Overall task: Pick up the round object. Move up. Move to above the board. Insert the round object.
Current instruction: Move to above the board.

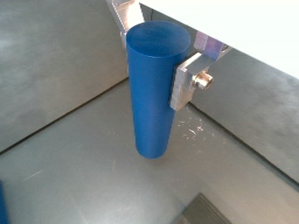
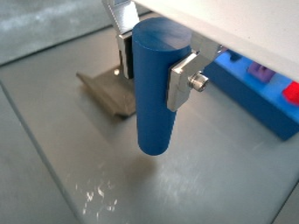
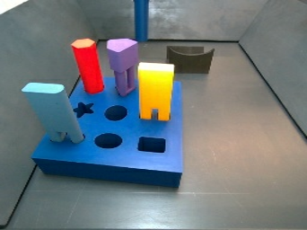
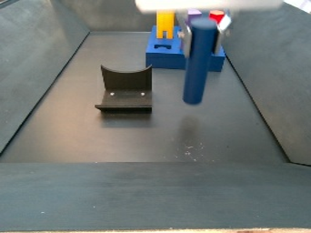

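tall medium-blue round cylinder peg (image 4: 199, 62) is held upright in the two-finger gripper (image 2: 155, 59), clear of the grey floor (image 4: 145, 136).
the jaws are closed on the peg's upper part; a flat silver finger plate (image 1: 187, 80) is seen pressed against its side in both wrist views, and the peg's lower end hangs free above the floor. in a side view the peg is seen just in front of the thick dark-blue square board with shaped holes (image 4: 168, 56), not above it. a small dark grey u-shaped block (image 4: 124, 89) sits on the floor beside the peg, apart from it. red (image 3: 86, 66), purple (image 3: 122, 65), yellow (image 3: 155, 90) and light-blue (image 3: 53, 111) pegs are seated in the board.
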